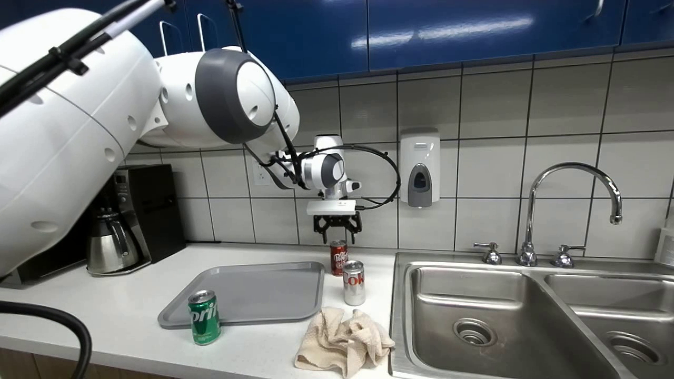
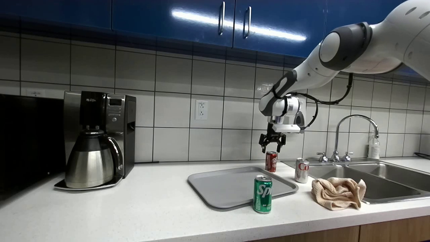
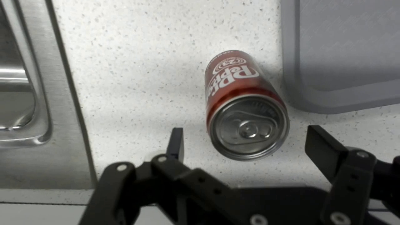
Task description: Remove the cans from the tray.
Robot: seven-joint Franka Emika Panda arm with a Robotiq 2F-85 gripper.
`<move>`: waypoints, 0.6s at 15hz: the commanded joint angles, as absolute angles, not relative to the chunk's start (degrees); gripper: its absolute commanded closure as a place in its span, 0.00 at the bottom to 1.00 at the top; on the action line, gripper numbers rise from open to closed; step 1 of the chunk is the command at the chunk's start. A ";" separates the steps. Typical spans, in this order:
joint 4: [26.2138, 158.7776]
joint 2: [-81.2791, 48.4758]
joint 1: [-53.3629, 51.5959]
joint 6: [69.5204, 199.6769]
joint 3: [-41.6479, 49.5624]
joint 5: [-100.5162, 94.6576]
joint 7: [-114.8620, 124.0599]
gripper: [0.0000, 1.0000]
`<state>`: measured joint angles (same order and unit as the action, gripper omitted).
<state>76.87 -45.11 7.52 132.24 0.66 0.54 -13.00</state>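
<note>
Here, green can (image 1: 204, 317), red-lettered silver can (image 1: 354, 284) and, beneath the wide-jawed tool (image 2: 271, 149), dark red can (image 3: 243, 90).

In both exterior views the tray (image 2: 221, 188) lies on the counter (image 2: 141, 208), right of the coffee maker (image 2: 115, 126) and left of the sink (image 1: 404, 316). The Sprite can (image 1: 204, 318) stands before the tray, the Coke can (image 1: 354, 283) to its right, the Dr Pepper can (image 1: 338, 258) behind and left of that. The towel (image 1: 342, 342) lies just beside the sink.

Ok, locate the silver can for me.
In both exterior views, the silver can stands right of the tray, between it and the sink, near the dark red can.
</note>
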 commanded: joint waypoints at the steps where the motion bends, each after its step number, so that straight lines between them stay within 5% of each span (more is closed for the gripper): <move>1: 82.71 -40.45 7.58 133.36 0.37 -0.21 -13.89 0.00; 9: 96.23 -31.95 7.60 138.50 -0.12 -0.83 -17.01 0.00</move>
